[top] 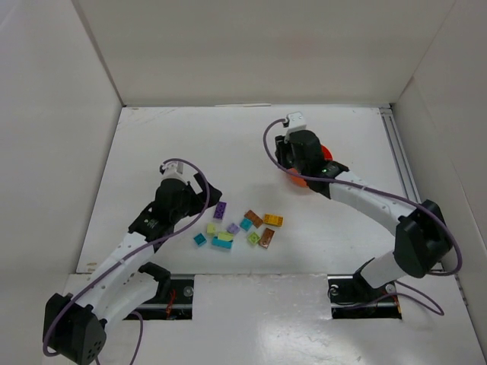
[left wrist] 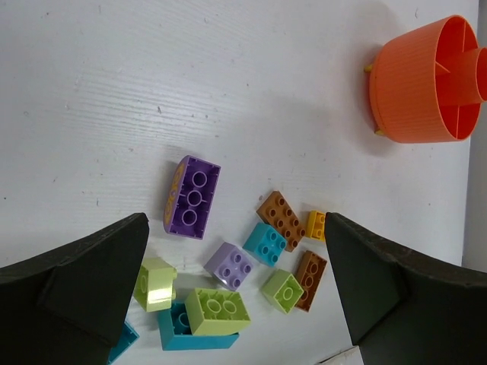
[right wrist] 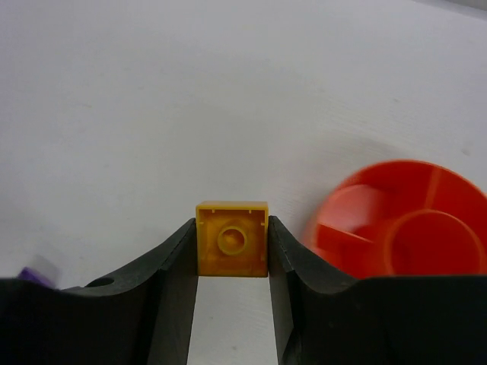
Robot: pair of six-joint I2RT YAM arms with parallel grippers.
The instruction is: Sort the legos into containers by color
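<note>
Orange brick [right wrist: 232,239] in right pincer [right wrist: 232,249], wrist-view only

Round orange bowl [left wrist: 422,84] with inner dividers stands on the table. One orange-yellow brick [right wrist: 232,239] is clamped, underside to camera, in the right gripper [right wrist: 232,228], near the bowl. Other legos lie clustered well apart from it: purple brick [left wrist: 192,196], brown brick [left wrist: 281,219], lilac brick [left wrist: 230,265], and a lime brick [left wrist: 217,312] lying on a teal brick [left wrist: 179,336]
</note>
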